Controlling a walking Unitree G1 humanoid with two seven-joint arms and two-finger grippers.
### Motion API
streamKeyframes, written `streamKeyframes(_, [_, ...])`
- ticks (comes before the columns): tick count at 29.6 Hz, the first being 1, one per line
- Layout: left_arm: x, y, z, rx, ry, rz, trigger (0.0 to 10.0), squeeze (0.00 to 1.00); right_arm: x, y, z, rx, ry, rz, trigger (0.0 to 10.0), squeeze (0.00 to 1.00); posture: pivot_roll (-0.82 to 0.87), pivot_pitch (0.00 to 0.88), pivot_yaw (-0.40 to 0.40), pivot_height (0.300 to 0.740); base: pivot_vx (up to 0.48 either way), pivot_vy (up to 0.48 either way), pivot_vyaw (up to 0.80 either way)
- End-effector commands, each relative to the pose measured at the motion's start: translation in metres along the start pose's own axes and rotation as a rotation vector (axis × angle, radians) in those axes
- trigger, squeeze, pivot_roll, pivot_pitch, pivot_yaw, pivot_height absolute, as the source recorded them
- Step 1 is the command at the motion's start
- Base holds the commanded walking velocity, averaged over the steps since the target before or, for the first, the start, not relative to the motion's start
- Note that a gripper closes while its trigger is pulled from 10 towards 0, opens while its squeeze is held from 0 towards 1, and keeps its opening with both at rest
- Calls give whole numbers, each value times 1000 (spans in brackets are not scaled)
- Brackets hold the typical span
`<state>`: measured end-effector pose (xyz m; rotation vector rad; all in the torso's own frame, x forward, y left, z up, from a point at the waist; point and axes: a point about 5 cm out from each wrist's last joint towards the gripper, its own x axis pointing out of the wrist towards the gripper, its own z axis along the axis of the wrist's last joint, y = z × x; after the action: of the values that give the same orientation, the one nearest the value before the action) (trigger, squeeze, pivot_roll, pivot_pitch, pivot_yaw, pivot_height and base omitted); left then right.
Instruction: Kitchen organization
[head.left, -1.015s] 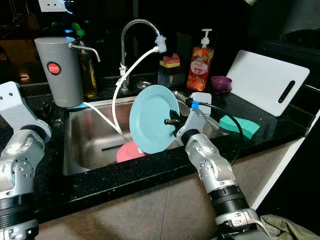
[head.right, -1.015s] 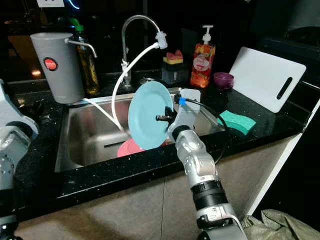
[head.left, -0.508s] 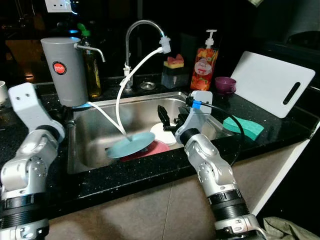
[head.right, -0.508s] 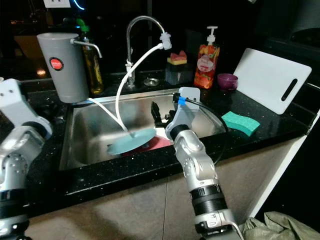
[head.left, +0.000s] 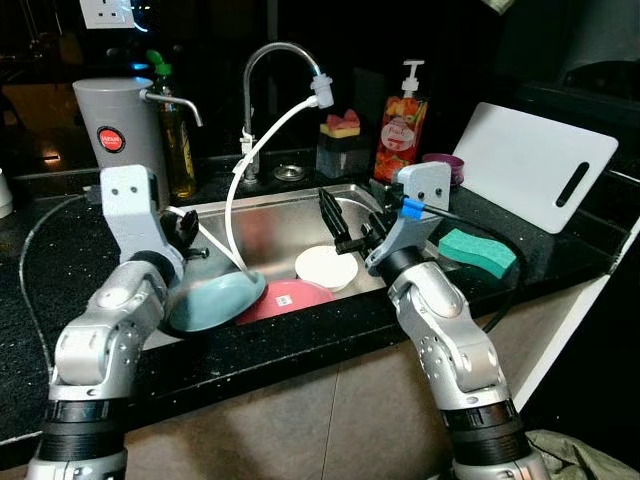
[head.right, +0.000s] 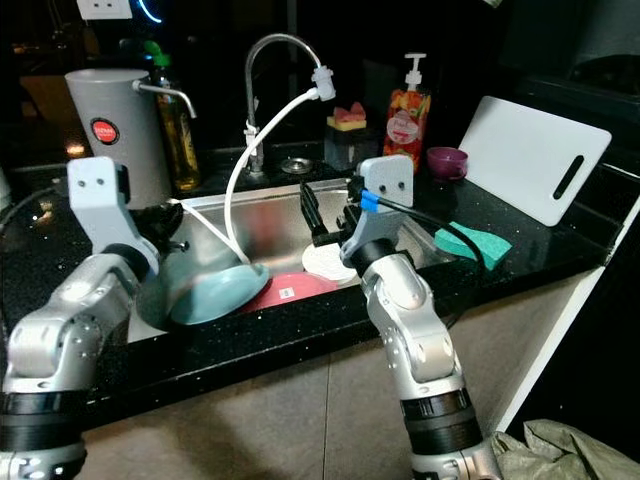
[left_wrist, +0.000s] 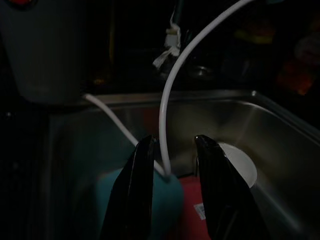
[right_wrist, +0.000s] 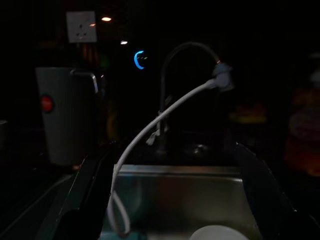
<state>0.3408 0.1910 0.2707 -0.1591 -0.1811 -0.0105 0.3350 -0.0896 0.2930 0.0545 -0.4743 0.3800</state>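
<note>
Blue plate (head.left: 215, 300) leans on the sink's (head.left: 270, 215) left-front wall, next to pink plate (head.left: 290, 297) & white bowl (head.left: 326, 267). Left gripper (left_wrist: 172, 165) sits right above it, fingers a bit apart, holding nothing. Right gripper (head.left: 345, 220) is spread wide, empty. Risk: white hose (head.left: 240, 190) is just beyond left fingers, could snag; plate could slip.

You see a shiny metal sink (head.left: 290, 215) and a shiny metal tap (head.left: 262, 70). The counter (head.left: 560, 255) is black, glossy and speckled. The blue plate (head.left: 215, 300) looks smooth. The white cutting board (head.left: 530, 160) looks like matt plastic. The green sponge (head.left: 478, 250) looks rough.
</note>
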Motion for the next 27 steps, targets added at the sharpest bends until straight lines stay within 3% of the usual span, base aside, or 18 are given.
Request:
streamKeyframes(1, [-1,1,-13,13,52,23,10000,0,-2,2,2,-15,-12,-5,10000,0,105,43,-17,740,0,0,0])
streamKeyframes(5, [-6,-9,-16,13,52,-16,10000,0,-3,3,3,-21,-22,-19,10000,0,117,47,-14,740,0,0,0])
streamKeyframes(9, [-13,-21,-10,70,-6,-79,10000,0,-5,5,1,-69,-19,-34,10000,0,127,45,-21,740,0,0,0])
streamKeyframes(15, [-14,-22,-9,156,-39,-109,10000,0,-6,4,1,-99,-17,-44,10000,0,123,48,-22,740,0,0,0])
streamKeyframes(19, [-16,-29,-11,226,-59,-137,10000,0,-10,-7,-1,-110,0,-102,10000,0,120,52,-17,740,0,0,0])
streamKeyframes(27, [-15,-31,-11,235,-68,-139,10000,0,-11,-17,1,-120,0,-145,10000,0,120,52,-17,740,0,0,0])
